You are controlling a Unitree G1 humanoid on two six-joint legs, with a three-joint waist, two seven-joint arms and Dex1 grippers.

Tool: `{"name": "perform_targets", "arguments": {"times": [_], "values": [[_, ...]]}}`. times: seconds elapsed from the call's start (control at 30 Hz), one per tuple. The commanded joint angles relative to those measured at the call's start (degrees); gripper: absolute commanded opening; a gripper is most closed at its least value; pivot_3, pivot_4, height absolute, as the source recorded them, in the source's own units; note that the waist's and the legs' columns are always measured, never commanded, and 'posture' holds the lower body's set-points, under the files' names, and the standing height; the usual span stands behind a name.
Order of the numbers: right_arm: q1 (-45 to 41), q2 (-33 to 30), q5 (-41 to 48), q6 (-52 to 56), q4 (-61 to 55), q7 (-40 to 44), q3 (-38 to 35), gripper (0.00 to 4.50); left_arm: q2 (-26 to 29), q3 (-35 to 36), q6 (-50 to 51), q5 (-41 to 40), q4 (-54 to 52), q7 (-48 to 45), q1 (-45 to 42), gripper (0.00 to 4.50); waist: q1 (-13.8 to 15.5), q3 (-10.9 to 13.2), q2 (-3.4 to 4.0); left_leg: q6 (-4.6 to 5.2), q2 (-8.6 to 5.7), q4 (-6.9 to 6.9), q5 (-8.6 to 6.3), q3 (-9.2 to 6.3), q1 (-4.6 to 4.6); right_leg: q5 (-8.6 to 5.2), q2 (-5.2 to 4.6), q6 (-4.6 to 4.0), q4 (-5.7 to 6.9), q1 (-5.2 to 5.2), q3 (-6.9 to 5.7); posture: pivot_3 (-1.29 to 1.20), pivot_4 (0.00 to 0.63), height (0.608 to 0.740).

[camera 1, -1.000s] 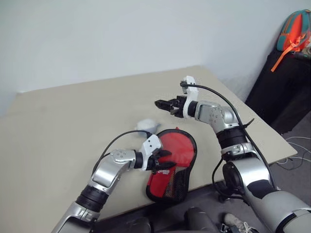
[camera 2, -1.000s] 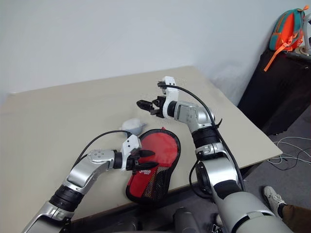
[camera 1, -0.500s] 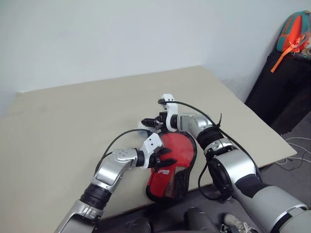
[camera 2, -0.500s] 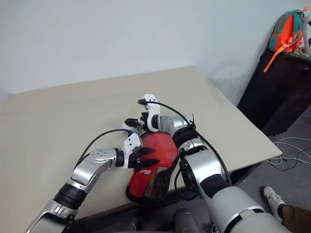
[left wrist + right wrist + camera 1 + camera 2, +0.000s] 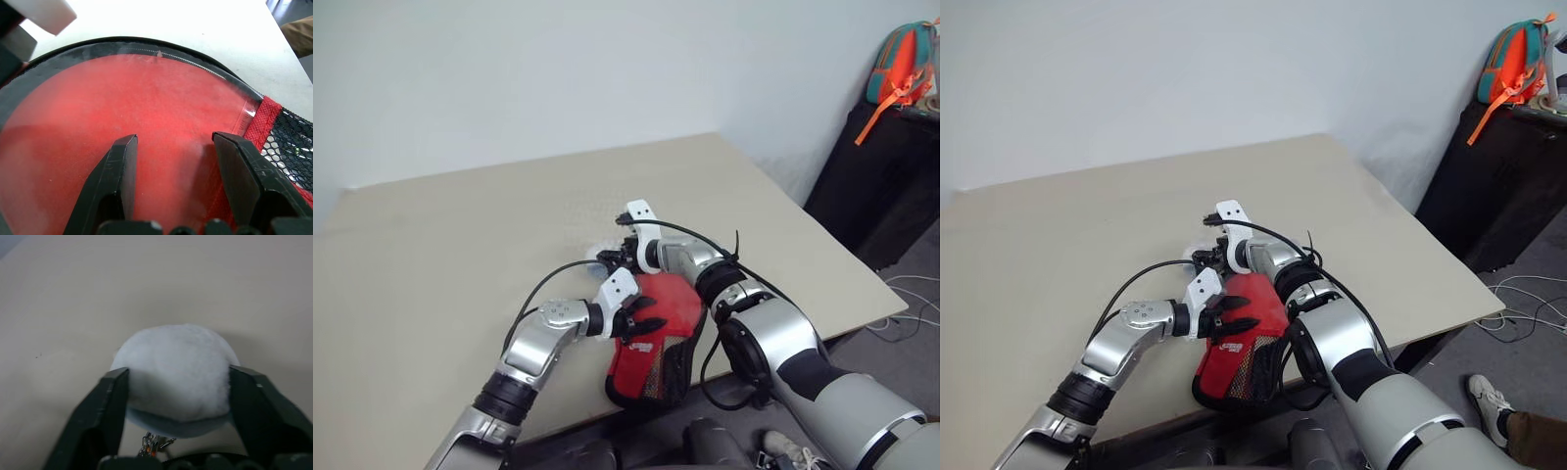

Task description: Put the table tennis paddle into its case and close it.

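Soft red paddle-shaped zip case [image 5: 656, 338], clear window, black mesh and trim: lower centre, flat at beige bench [image 5: 431, 264] front edge, limp and light, best pinched at trim or zip pull; left gripper [image 5: 641, 325] fingers parted over window, right gripper [image 5: 610, 260] fingers flanking grey-white fluffy ball [image 5: 176, 377].

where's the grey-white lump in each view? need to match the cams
Left eye view: lump on the table, just beyond the case's round end, at the right gripper.
Right eye view: same spot, mostly behind that gripper.
Right wrist view: lump centre frame, a finger on each side.
Left wrist view: not in it.
Shared landmark: the red case.
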Motion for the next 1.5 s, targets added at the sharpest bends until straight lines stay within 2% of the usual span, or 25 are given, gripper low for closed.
{"name": "perform_targets", "arguments": {"times": [0.03,0.2,0.23,0.5,0.63,0.83,1.0,1.1,1.33,1.5], "values": [[-2.0,0.8,-1.1,-0.6,-0.9,0.4,-0.1,1.89,0.6,-1.1,2.7,2.2,3.3,1.2,2.0,2.56,0.0,0.0,0.0,0.0,0.0,0.0,0.0,-0.01,0.0,0.0,0.0,0.0,0.0,0.0,0.0,0.0,0.0,0.74],[-1.7,0.8,-1.1,0.1,-0.9,0.3,-0.9,0.17,0.4,-0.9,3.3,2.0,3.0,1.6,2.3,2.56,0.0,0.0,0.01,0.0,0.0,-0.01,0.0,-0.03,0.01,0.0,0.0,0.0,0.01,0.01,-0.01,0.0,0.0,0.74],[-1.7,0.7,-1.0,-0.2,-1.1,0.0,-1.2,0.04,0.3,-0.8,3.5,2.0,3.0,1.6,2.3,2.56,0.0,0.0,0.01,0.0,0.0,-0.01,0.0,-0.04,0.01,0.0,0.0,0.0,0.01,0.01,-0.02,0.0,0.0,0.74],[-4.2,-2.3,3.4,-6.0,-1.3,-11.0,-10.3,0.04,0.2,-0.7,4.0,1.9,3.8,1.4,1.8,2.56,0.0,0.0,0.01,0.0,0.0,0.01,0.0,-0.04,0.0,0.0,0.0,-0.01,-0.01,0.02,-0.03,0.0,0.0,0.74],[-4.8,-6.5,2.7,-6.6,-1.4,-14.7,-11.9,0.04,-0.1,-0.9,5.2,1.6,4.1,1.3,1.6,2.56,0.0,0.0,0.0,0.0,0.0,0.01,0.0,-0.05,0.0,-0.04,0.0,-0.07,-0.03,0.06,-0.04,0.0,0.0,0.74],[-3.3,-13.8,1.9,-5.3,-2.6,-13.2,-12.0,0.04,-0.5,-1.1,6.3,1.4,3.4,1.3,1.9,2.56,0.0,0.0,0.01,0.0,-0.01,0.02,0.0,-0.06,0.0,-0.05,0.0,-0.09,-0.04,0.08,-0.03,0.0,0.0,0.74],[2.1,-22.0,1.7,-0.2,-7.8,-8.6,-11.2,0.04,-0.5,-1.6,6.5,1.6,2.9,1.1,2.3,2.56,0.2,0.0,0.01,0.0,-0.03,0.04,0.0,-0.06,0.0,-0.06,0.0,-0.1,-0.07,0.12,-0.03,0.0,0.0,0.74],[6.7,-25.3,2.1,4.3,-14.0,-6.5,-10.8,0.04,-0.6,-1.7,6.8,1.6,2.5,1.1,2.5,2.56,0.2,0.0,0.07,0.0,-0.04,0.04,0.0,-0.05,-0.01,-0.06,-0.01,-0.1,-0.08,0.12,-0.01,0.0,0.0,0.74],[28.4,-34.7,10.2,24.8,-49.9,3.7,-11.4,0.04,-0.3,-2.2,7.3,1.5,2.1,0.4,2.7,2.56,1.0,-0.1,0.19,0.0,-0.12,0.07,0.0,-0.12,-0.05,-0.15,-0.03,0.0,-0.07,0.13,0.03,0.0,0.0,0.74],[39.7,-40.5,16.6,31.3,-66.1,9.4,-12.1,0.04,-0.1,-2.5,8.0,1.4,1.8,-0.1,2.6,2.56,1.0,-0.1,0.2,-0.02,-0.16,0.08,-0.01,-0.11,-0.01,-0.19,-0.07,-0.02,-0.08,0.12,0.03,0.0,0.0,0.74]]}}
